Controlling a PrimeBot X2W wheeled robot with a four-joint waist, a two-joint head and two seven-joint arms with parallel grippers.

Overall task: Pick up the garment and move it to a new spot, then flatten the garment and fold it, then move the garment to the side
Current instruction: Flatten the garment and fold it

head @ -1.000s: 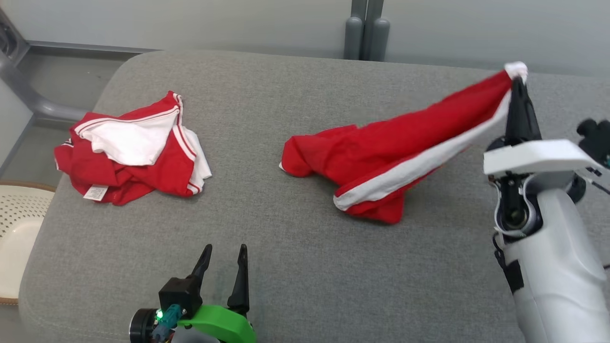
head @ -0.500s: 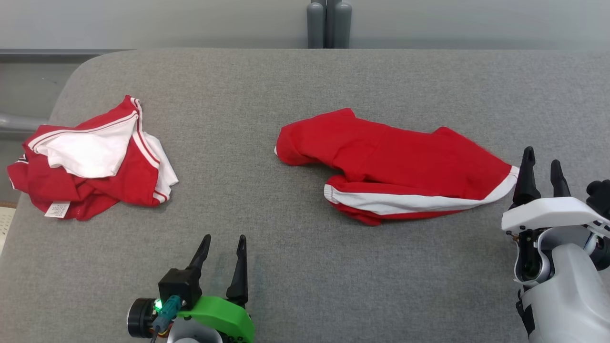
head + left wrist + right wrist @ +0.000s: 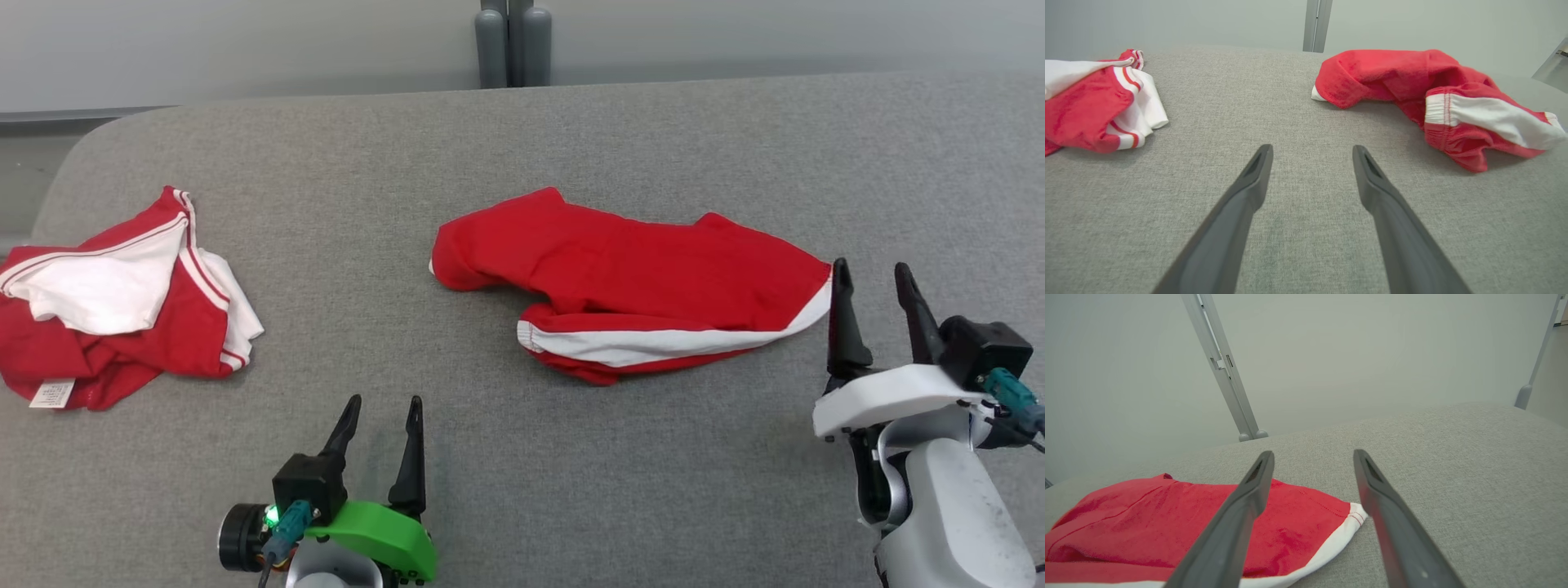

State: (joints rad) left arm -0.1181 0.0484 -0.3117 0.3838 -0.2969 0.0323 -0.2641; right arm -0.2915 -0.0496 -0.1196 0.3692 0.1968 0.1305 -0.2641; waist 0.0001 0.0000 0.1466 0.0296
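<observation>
Writing: one white tag (image 3: pixel 51 393) sat at the near edge of the pile (image 3: pixel 114 327); its print was too small to read. The garment (image 3: pixel 637 278) was red with a white side band and white hem, and lay crumpled and loosely spread on the pad (image 3: pixel 571 474). Its white-edged corner lay just beside the left finger of the right pincer (image 3: pixel 870 266); contact could not be determined. That pincer stood apart, with nothing between its fingers. The left pincer (image 3: pixel 385 402) also stood apart and empty, the garment ahead and to its right, the pile ahead and well to its left. Count: two red-and-white cloth items, two pincers, one tag.
</observation>
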